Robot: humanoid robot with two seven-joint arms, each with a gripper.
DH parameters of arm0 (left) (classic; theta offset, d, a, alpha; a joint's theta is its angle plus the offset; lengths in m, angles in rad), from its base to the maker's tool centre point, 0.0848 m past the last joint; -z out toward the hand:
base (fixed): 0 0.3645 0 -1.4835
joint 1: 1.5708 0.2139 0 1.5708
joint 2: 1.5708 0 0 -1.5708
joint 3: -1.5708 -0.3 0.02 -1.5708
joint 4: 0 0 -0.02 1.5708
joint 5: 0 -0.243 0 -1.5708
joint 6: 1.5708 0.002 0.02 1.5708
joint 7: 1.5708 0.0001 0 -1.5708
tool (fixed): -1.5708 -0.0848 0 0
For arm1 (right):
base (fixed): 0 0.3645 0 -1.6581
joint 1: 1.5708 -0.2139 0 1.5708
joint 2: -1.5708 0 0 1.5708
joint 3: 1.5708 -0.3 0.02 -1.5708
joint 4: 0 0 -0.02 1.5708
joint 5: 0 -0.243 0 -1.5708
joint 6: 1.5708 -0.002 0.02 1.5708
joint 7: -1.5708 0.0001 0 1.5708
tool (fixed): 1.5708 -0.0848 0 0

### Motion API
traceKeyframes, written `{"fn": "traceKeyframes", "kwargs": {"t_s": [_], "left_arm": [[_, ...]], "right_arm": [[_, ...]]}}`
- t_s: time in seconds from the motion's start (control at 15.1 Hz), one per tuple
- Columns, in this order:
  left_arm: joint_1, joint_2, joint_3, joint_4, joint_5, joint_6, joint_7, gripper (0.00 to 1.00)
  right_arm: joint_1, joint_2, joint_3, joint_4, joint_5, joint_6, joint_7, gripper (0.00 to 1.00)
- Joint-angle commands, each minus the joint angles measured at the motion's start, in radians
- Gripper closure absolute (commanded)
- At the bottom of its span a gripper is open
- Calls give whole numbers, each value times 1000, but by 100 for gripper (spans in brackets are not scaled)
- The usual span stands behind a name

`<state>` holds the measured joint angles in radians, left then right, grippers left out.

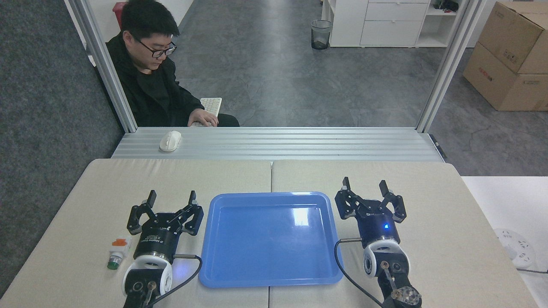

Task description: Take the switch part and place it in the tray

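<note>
Your left end effector and right end effector both gape wide, holding nothing, beside the glossy blue rectangular tray; their labels are unreadable.

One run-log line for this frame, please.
phase: pre-grasp | left gripper: open, beside small white-orange push-button switch part | right gripper: open, idle | glossy blue plastic tray: empty

Grey floor, white cabinet, wastebasket, cardboard boxes.
</note>
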<state>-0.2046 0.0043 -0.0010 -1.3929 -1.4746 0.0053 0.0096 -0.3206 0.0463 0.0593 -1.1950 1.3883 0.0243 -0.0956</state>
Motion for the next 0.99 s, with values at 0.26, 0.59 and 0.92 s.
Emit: {"fn": "traceKeyframes", "kwargs": {"t_s": [0.26, 0.59, 0.92], "left_arm": [[-6, 5, -8, 5, -1, -2, 0, 0], [-6, 6, -8, 5, 0, -2, 0, 0], [-4, 14, -7, 18, 2, -2, 1, 0]], "right_arm": [[0, 0, 0, 0, -2, 0, 0, 0], [0, -2, 0, 0, 0, 0, 0, 0], [0, 0, 0, 0, -2, 0, 0, 0]]}}
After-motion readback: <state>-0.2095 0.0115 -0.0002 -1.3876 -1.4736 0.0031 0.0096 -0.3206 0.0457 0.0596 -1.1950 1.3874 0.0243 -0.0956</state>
